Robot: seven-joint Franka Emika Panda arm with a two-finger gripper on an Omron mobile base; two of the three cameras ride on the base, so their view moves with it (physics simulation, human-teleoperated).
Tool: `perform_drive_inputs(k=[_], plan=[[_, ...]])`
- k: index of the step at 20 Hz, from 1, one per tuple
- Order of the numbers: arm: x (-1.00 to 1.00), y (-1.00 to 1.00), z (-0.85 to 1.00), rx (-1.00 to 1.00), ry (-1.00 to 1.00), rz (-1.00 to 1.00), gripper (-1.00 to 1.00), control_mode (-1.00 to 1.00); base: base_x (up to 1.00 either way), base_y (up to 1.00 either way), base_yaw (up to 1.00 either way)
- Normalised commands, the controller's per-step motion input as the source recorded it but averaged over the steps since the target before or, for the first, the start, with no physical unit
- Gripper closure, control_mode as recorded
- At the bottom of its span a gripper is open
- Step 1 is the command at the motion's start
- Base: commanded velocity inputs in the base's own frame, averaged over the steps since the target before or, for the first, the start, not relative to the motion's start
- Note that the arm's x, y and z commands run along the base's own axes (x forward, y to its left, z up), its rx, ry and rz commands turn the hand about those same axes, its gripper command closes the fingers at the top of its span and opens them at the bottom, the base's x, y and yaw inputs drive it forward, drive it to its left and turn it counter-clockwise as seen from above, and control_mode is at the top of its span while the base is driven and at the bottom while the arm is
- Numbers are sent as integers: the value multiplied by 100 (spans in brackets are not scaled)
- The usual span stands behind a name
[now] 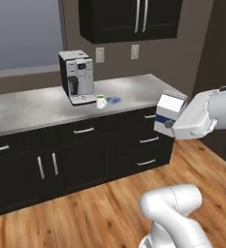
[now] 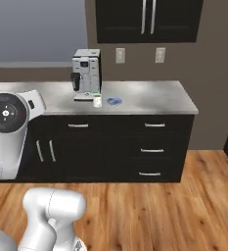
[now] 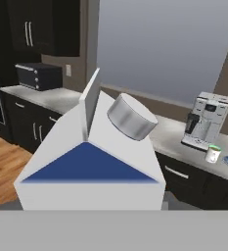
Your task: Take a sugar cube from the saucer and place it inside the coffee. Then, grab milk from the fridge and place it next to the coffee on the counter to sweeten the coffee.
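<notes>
White milk [image 1: 169, 114] carton, blue-banded, grey-capped, is clamped in the fingers [image 1: 171, 124] above the floor.

Coffee [image 1: 101, 101] on counter [image 1: 32, 109], before coffee machine [image 1: 77, 77]; saucer [image 1: 114, 99] beside, seemingly apart.

Left base view: from behind my arm, left side, facing forward-down at worktop [image 1: 32, 104] from mid distance. Right base view: same, right side, squarer on. Both share worktop, coffee machine [image 1: 77, 76], black cabinets [image 2: 149, 147], wood floor [image 2: 184, 206]. Hand view: along my end effector, very near milk [image 3: 93, 162], worktop far behind.
</notes>
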Motion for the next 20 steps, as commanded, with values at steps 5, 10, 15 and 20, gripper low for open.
perform_drive_inputs(k=[5,10,15,20], plan=[[0,0,0,0,0,0,100,100,100,-29,23],[0,0,0,0,0,0,100,100,100,-31,21],[0,0,0,0,0,0,100,100,98,-17,16],[0,0,-9,0,5,0,100,-100,34,0,0]])
